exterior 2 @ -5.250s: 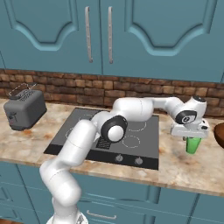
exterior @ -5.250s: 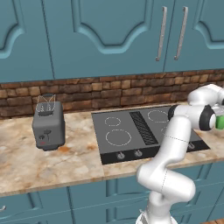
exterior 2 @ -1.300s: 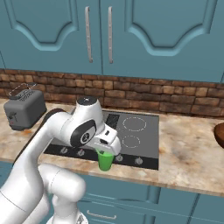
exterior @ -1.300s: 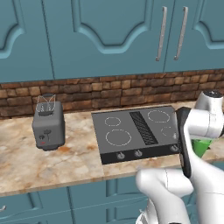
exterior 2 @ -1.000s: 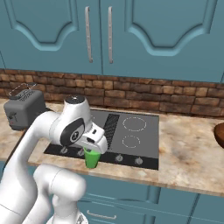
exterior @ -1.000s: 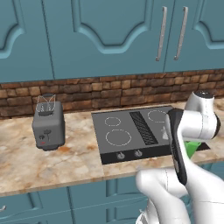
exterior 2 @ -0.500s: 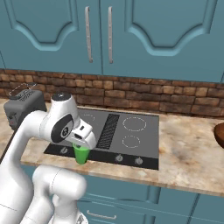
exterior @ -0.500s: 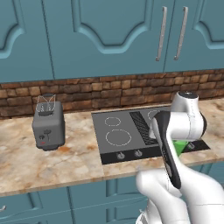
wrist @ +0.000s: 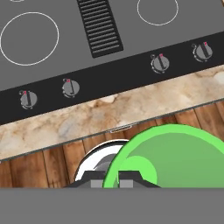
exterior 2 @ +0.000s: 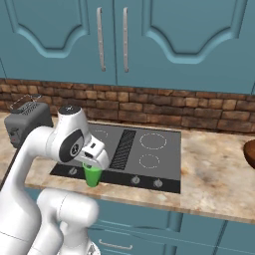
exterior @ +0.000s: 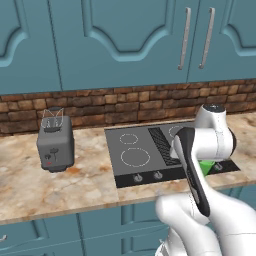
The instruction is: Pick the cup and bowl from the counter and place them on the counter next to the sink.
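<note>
Since half a second ago the arm has stayed almost still, holding the cup in front of the stovetop. From the left base camera, the white arm crosses the stovetop [exterior: 145, 155] on the counter [exterior: 60, 187], and a sliver of the green cup [exterior: 214, 167] peeks out behind the arm's upper link; a grey toaster [exterior: 55, 145] stands well to the left. From the right base camera, the gripper [exterior 2: 92, 165] is clamped on the cup [exterior 2: 92, 175], holding it upright in front of the counter, probably so it clears the surface in transit. The bowl [exterior 2: 250, 152] sits at the far right edge, untouched. From the hand camera, the cup's rim [wrist: 175, 155] looms close, with counter edge and wooden floor [wrist: 39, 164] beyond.
</note>
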Available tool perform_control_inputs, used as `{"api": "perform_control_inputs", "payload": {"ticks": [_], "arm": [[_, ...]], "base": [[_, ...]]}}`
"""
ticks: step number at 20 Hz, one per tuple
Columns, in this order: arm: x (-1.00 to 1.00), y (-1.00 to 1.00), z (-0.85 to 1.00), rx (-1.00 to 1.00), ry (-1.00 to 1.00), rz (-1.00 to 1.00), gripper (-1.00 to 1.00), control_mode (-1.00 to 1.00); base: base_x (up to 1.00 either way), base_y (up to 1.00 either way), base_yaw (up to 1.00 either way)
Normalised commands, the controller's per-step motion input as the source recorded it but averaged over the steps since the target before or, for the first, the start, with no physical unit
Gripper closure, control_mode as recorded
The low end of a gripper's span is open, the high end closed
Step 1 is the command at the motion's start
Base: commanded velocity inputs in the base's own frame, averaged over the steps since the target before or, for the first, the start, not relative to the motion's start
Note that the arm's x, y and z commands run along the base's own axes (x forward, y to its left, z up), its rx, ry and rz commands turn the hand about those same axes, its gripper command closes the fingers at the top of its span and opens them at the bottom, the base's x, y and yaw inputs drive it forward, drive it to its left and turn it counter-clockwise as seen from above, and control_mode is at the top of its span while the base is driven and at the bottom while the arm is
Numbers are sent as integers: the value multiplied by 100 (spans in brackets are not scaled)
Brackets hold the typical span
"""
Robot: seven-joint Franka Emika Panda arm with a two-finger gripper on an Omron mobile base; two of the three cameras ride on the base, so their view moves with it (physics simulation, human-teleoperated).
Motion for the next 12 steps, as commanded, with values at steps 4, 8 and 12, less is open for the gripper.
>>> {"api": "perform_control_inputs", "payload": {"ticks": [4,8,12], "arm": [[0,0,0,0,0,0,100,100],[0,0,0,0,0,0,100,100],[0,0,0,0,0,0,100,100]], "base": [[0,0,0],[-74,8,0],[-100,19,0]]}}
